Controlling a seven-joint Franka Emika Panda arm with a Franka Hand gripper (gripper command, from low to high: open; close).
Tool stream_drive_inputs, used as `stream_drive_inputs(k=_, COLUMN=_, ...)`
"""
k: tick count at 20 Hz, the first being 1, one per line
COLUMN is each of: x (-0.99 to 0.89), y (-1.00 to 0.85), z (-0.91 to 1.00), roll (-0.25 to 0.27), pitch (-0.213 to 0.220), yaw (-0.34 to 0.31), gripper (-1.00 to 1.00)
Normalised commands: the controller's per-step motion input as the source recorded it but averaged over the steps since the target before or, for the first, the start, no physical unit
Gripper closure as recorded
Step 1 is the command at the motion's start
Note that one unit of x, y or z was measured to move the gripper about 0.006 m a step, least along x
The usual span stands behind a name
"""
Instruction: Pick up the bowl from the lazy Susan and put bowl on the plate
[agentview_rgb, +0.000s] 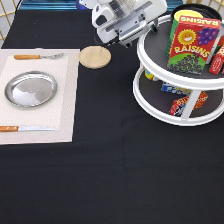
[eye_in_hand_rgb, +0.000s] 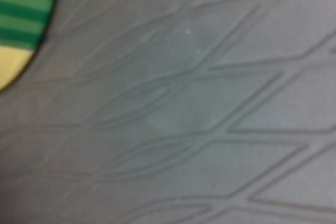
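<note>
I am working at the exterior view's top, where the tool (agentview_rgb: 134, 33) hangs over the edge of the lazy Susan's (agentview_rgb: 165, 117) upper tier, on the side facing the wooden coaster (agentview_rgb: 95, 56). The tool is wide open and has hold of nothing. The wrist view shows the grey patterned mat (eye_in_hand_rgb: 195, 120) of a tier from close by, with the edge of something striped green and yellow at the top left. I can see the bowl in the exterior view; it is at the back of the upper tier, behind the raisin box. The plate (agentview_rgb: 31, 89) lies bare on its placemat at the exterior view's left, well apart, so I judge this the step of turning the lazy Susan. It calls for a steady turn before any grasp, clear of the raisin box (agentview_rgb: 195, 42).
</note>
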Motion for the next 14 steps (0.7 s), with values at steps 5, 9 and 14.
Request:
stream_drive_inputs(k=5, x=0.32, y=-0.26, z=-0.08, roll=-0.086, pitch=0.000, yaw=0.000, gripper=-1.00)
stream_drive_inputs(k=9, x=0.47, y=-0.36, z=-0.11, roll=-0.094, pitch=0.000, yaw=0.000, gripper=-1.00)
stream_drive_inputs(k=14, x=0.59, y=-0.35, z=-0.06, roll=-0.072, pitch=0.000, yaw=0.000, gripper=-1.00)
